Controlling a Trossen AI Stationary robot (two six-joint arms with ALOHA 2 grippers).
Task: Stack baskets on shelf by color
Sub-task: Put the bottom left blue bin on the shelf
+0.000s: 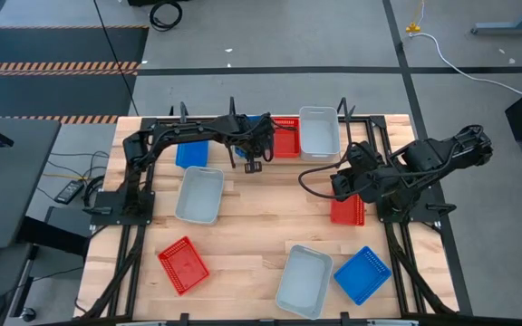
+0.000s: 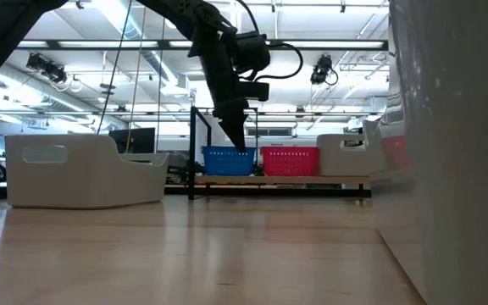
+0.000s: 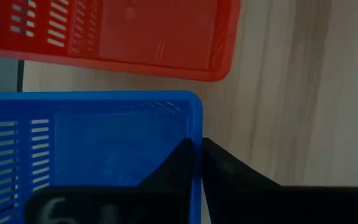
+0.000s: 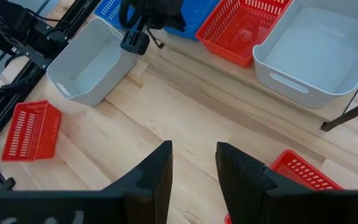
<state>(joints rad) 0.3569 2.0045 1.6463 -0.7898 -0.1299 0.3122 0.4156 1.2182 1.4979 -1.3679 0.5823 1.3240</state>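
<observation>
Progress so far looks like roughly a third, I'd guess: one blue basket, one red basket and one white basket are sitting in a row on the shelf. Left pincer is pinching the blue basket's rim, with the red one just beyond its fingers. Right pincer is hanging with fingers apart, gripping nothing, another red basket right below it. Five more baskets are lying around the tabletop, not stacked yet.

Light wooden table, plank-topped. Grey floor around it carries black-and-orange hazard tape, a coiled black cable and a white cable. Ceiling strip lights beyond.
</observation>
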